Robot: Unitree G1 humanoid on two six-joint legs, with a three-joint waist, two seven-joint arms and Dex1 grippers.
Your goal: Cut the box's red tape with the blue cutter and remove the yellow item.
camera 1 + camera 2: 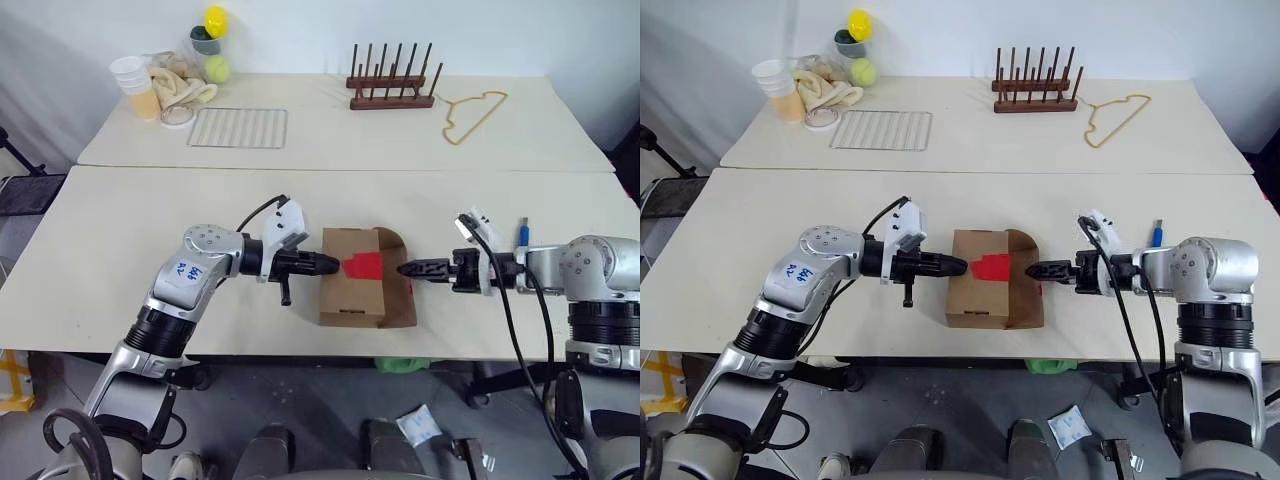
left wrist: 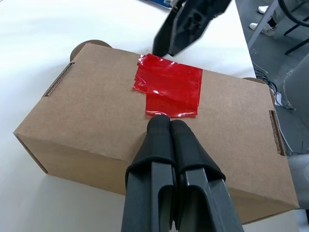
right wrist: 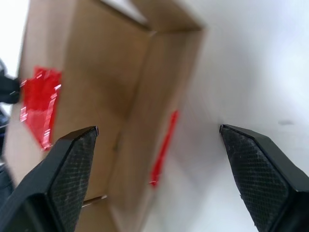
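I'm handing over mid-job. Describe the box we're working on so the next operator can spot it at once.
Look at the nearer of the two pale tables, at its front edge between the two robot arms. The box lies there, small and brown cardboard, with the shut left hand at one side and the open right hand at the other. It alone bears the red tape, and its right flap hangs open.

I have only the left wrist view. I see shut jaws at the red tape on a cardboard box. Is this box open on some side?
Observer: Yes. The box has its flap on the right gripper's side folded open.
Operator: Is the right gripper open or shut?
Observer: Open. The right gripper has its jaws wide apart, holding nothing, facing the opened side.
Operator: Where is the blue cutter?
Observer: The blue cutter lies on the table beyond the right arm, apart from the box.
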